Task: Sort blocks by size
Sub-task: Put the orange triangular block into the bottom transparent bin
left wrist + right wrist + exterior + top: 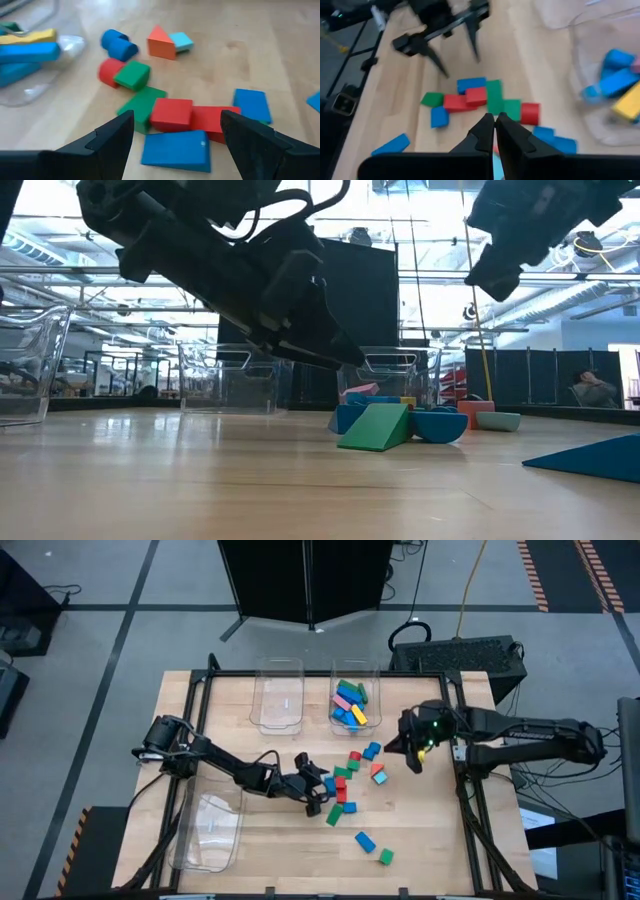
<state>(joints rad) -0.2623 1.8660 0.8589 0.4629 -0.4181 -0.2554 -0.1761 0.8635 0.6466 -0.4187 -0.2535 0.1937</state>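
Note:
Loose blocks [343, 786] in red, green and blue lie in a cluster at the table's middle; more blocks [350, 705] sit in the far clear bin. My left gripper [318, 783] is open and low at the cluster's left side. In its wrist view the fingers stand on either side of a flat blue block [177, 150], with two red blocks [172, 112] just beyond it. I cannot tell whether the fingers touch any of them. My right gripper [413, 762] is shut and empty, raised to the right of the cluster, its fingers [485, 131] pointing toward it.
An empty clear bin [278, 698] stands at the far middle, beside the bin [372, 680] that holds blocks. A third clear bin [208, 832] lies near the front left. A blue block [364, 840] and a green block [386, 856] rest apart toward the front edge.

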